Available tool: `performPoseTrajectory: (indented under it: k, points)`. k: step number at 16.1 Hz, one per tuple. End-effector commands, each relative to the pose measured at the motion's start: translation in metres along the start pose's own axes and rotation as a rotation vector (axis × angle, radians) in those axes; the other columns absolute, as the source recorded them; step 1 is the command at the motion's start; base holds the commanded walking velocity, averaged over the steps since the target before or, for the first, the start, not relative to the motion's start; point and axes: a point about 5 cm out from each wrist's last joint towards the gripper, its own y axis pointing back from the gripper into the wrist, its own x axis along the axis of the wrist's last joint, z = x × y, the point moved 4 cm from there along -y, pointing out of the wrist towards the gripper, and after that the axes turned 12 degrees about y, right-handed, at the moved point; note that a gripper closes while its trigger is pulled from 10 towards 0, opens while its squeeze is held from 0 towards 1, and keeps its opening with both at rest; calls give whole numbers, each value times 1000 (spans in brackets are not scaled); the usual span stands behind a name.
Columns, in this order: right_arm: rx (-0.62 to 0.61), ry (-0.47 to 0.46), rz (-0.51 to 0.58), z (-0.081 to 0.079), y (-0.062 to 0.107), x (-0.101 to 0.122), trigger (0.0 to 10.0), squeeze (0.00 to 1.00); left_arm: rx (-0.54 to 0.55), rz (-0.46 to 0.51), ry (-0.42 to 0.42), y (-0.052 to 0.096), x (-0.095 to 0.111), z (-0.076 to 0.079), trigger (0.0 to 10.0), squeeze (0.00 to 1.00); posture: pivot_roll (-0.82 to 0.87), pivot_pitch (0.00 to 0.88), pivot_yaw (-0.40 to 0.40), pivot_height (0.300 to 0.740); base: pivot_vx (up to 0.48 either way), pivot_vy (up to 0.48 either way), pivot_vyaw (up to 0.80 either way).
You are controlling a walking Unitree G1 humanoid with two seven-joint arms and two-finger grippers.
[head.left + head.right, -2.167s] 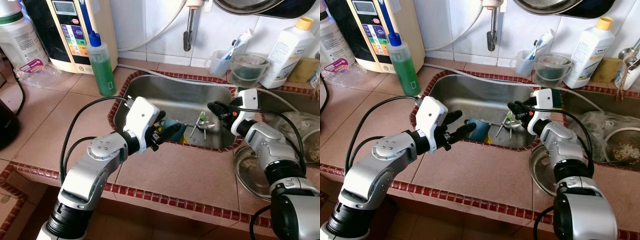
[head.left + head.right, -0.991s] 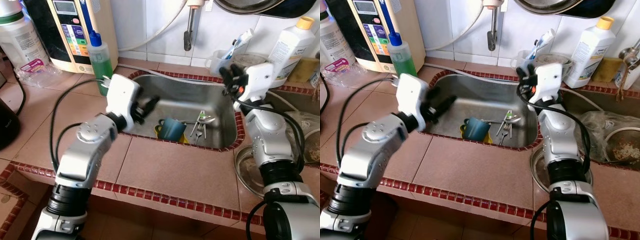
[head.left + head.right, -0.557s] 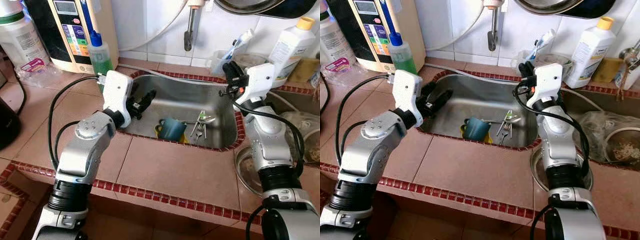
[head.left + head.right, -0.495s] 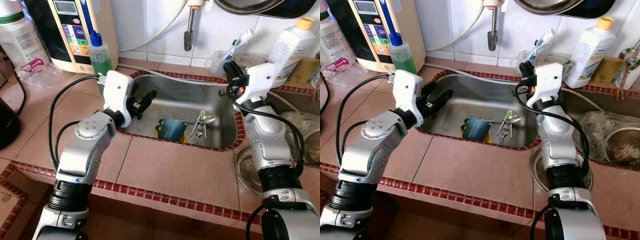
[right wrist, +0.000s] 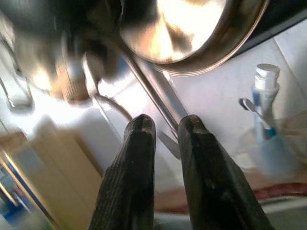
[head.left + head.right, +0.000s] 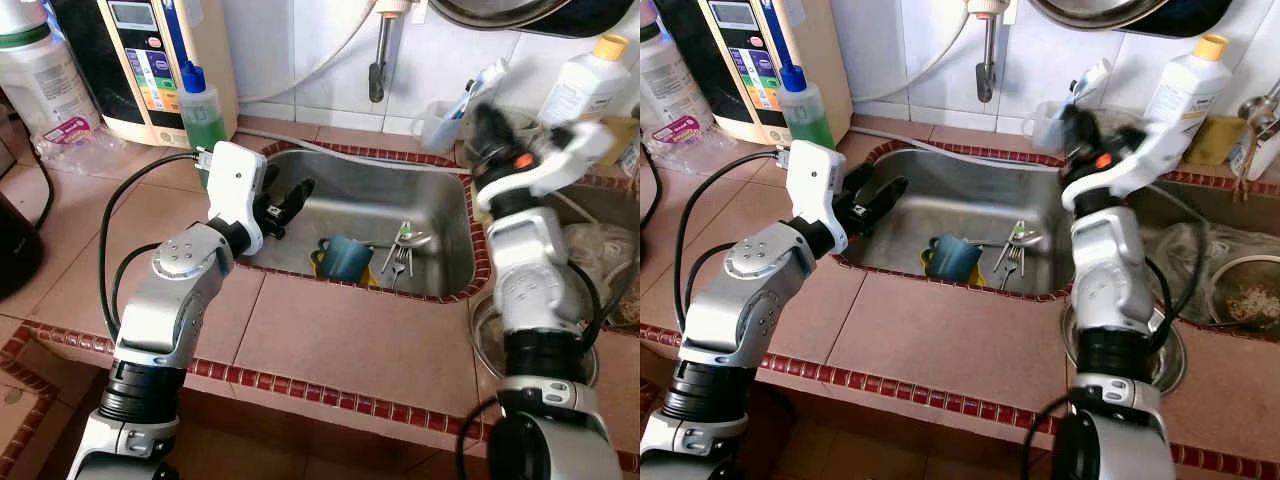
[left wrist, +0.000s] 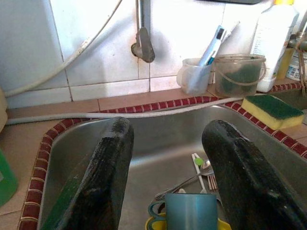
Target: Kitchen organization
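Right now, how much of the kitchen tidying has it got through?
Little looks done. The blue cup and cutlery lie in the sink, untouched. The left gripper hovers open over the sink's left edge, holding nothing; the right gripper, fingers nearly together, is raised near the back wall. Everything is left.

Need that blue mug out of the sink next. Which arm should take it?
Left, probably. The left pincer hangs open over the sink's left rim, aimed level above the blue mug. The right pincer is raised near the back wall, blurred, pointing away.
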Motion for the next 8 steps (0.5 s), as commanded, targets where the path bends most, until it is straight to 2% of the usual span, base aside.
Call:
performPoseTrajectory:
  k: [1,2,5,7,8]
  points:
    - [6,-90,32,-5,-3,9,10000,1000,7,6,0,0,0,-1,10000,0,-131,51,17,736,0,0,0]
    - [-1,-210,50,-6,-3,11,10000,1000,5,8,2,0,1,0,10000,0,-131,48,17,736,0,0,0]
    - [-19,-399,53,-6,-2,14,10000,1000,2,6,5,0,0,1,10000,0,-131,48,18,736,0,0,0]
    - [-32,-460,62,-3,-2,16,10000,1000,2,5,3,0,0,0,10000,0,-130,48,19,736,0,0,0]
    - [-27,-440,53,-3,-2,16,10000,1000,3,5,4,0,0,0,10000,0,-130,48,20,736,0,0,0]
